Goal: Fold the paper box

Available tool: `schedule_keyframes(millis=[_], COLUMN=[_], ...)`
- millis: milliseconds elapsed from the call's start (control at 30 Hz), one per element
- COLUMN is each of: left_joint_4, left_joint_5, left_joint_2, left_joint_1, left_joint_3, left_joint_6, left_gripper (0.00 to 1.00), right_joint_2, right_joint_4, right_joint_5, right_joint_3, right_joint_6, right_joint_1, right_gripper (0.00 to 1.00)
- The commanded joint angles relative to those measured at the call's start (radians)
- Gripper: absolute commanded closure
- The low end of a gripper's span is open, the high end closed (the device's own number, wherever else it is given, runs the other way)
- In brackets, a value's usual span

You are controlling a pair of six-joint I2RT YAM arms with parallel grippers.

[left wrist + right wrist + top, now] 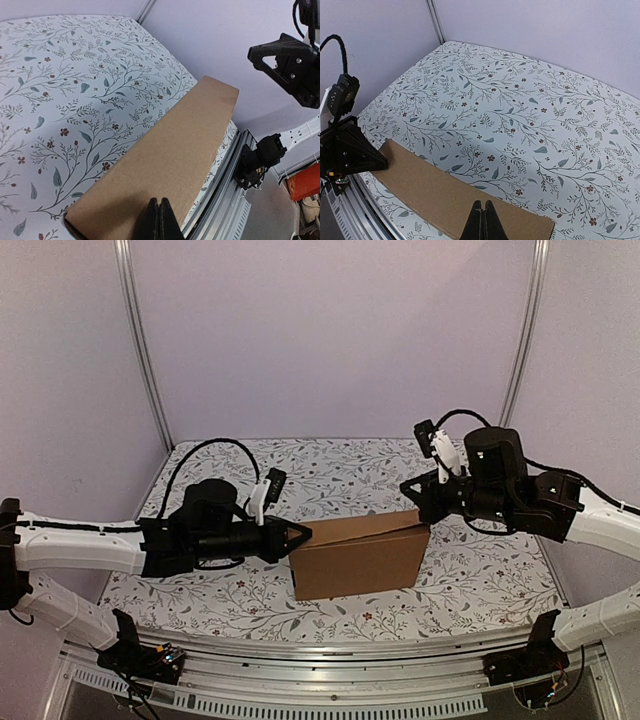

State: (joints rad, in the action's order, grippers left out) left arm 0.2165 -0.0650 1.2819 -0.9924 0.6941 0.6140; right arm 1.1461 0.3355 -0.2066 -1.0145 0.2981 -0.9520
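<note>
The main risk is the box [358, 555] sliding or twisting on the table [480, 580] — it stands free between the two grippers, and a push from one end that the other does not match would likely skew it or let the lid spring up. Such narrow tips could also dent the cardboard if pressed hard. The left gripper [303, 535] has its fingers [152, 222] pressed together with nothing between them; the box's end lies right at their tips and they seem to touch it. The right gripper [424, 518] is likewise closed on nothing, its fingers [476, 222] together, the box's top just under its tips — whether they press on it I cannot tell
</note>
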Motion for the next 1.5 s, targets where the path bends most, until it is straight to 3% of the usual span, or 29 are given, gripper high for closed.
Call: schedule_keyframes(millis=[0, 267, 533, 667, 833, 1200, 1467], left_joint_4=[-0.161, -0.170, -0.178, -0.181, -0.187, -0.200, -0.200], left_joint_5=[0.001, -0.001, 0.007, 0.003, -0.007, -0.003, -0.001], left_joint_2=[0.027, 0.040, 0.043, 0.056, 0.079, 0.061, 0.070], left_joint_1=[0.018, 0.018, 0.018, 0.018, 0.018, 0.018, 0.018], left_joint_3=[-0.051, -0.040, -0.040, -0.032, -0.010, -0.008, -0.003], left_joint_6=[-0.005, -0.007, -0.004, -0.006, -0.011, -0.009, -0.018], left_gripper=[1.00, 1.00, 1.00, 1.00, 1.00, 1.00, 1.00], right_joint_2=[-0.051, -0.100, -0.163, -0.240, -0.323, -0.293, -0.212], right_joint_4=[0.015, -0.088, -0.223, -0.225, -0.197, -0.117, -0.212], right_joint_5=[0.177, 0.319, 0.274, 0.241, 0.239, 0.306, 0.284], right_joint_3=[0.063, 0.239, 0.558, 0.641, 0.578, 0.294, 0.429], right_joint_6=[-0.033, 0.019, 0.107, 0.148, 0.144, 0.059, 0.098], right_joint_1=[0.081, 0.203, 0.208, 0.208, 0.208, 0.207, 0.208], right_gripper=[1.00, 1.00, 1.00, 1.00, 1.00, 1.00, 1.00])
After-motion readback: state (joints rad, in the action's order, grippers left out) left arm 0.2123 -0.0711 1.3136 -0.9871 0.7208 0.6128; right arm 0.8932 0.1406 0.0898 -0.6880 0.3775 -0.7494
